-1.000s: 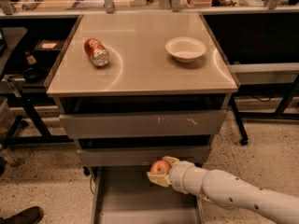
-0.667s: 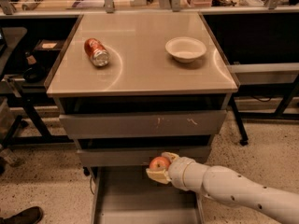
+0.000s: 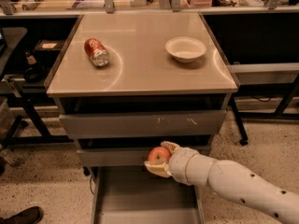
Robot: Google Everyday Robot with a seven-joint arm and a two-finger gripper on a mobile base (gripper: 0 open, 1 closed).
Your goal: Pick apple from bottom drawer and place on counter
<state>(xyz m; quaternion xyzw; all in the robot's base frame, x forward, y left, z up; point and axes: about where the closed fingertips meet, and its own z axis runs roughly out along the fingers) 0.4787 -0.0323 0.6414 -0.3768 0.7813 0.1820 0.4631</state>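
Observation:
My gripper (image 3: 160,159) is shut on the apple (image 3: 159,155), a small red fruit with a yellowish patch. It holds the apple in the air above the open bottom drawer (image 3: 145,197), in front of the middle drawer's face. My white arm comes in from the lower right. The drawer's grey floor is bare. The counter (image 3: 140,64) is the glossy beige top of the cabinet, well above the gripper.
A red soda can (image 3: 96,52) lies on its side on the counter's left part. A white bowl (image 3: 185,48) stands on its right part. Dark table frames flank the cabinet on both sides. A shoe (image 3: 21,216) shows at the bottom left.
My gripper has risen a little with the apple in it, from just over the drawer to the level of the middle drawer's face.

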